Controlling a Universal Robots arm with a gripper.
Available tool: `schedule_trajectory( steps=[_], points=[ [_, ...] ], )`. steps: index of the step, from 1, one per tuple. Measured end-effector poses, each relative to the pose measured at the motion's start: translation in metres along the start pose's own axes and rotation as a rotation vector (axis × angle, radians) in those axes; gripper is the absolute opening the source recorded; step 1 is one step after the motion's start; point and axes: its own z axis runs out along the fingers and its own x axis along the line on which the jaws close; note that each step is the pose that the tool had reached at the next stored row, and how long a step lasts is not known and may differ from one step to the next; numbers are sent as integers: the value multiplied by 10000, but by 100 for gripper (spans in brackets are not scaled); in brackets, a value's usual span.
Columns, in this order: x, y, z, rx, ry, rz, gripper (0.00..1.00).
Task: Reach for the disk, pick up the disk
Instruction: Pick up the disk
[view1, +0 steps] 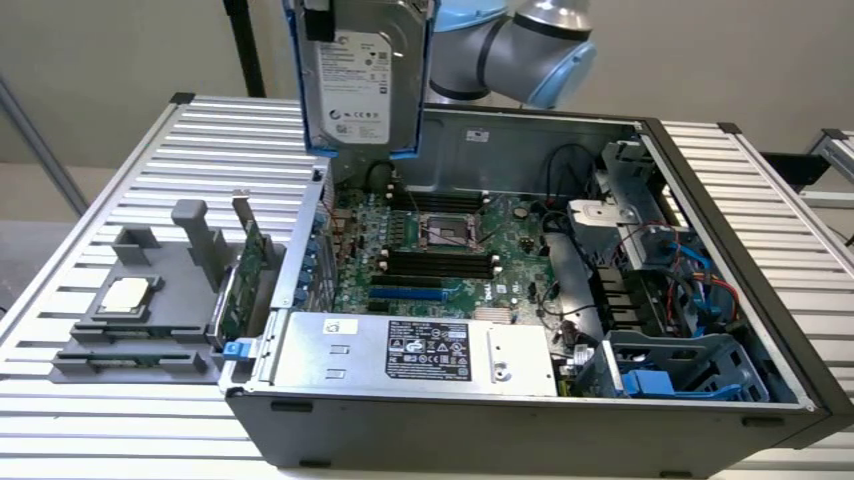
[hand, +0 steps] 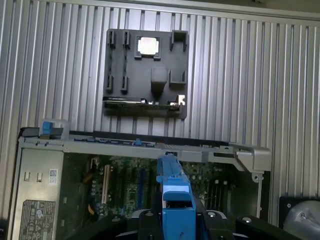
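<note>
At the left of the exterior view, a grey slotted holder (view1: 140, 310) rests on the ribbed metal worktop (view1: 80, 430), carrying a small square silver CPU chip (view1: 126, 293) and, along its right edge, an upright green circuit card (view1: 243, 270). Upper centre of the frame: the disk (view1: 360, 75), a silver-grey hard drive with a white printed label and a blue carrier frame along its edges, hangs upright, lifted clear above the open computer case (view1: 534, 425), its lower edge over the rear left corner of the case. Centre: the motherboard (view1: 441, 255) lies on the case floor with an empty CPU socket (view1: 446, 230) in its middle; below it, at the front of the case, sits a silver power-supply box (view1: 414, 350) with a black label. Upper right of centre: the pale blue-and-grey robot arm (view1: 514, 45) reaches in behind the disk. Lower right: a blue plastic drive bay (view1: 674, 370) and bundled cables occupy the case.

In the wrist view, the claw (hand: 176, 217) at bottom centre is closed on the disk, seen edge-on as a blue strip (hand: 172, 185), with the holder and chip (hand: 148, 46) at upper centre.
</note>
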Motion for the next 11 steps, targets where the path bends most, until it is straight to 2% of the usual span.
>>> schedule_trajectory(
  steps=[11],
  points=[
    [270,-385,-12,0,-1,1,33]
  ],
)
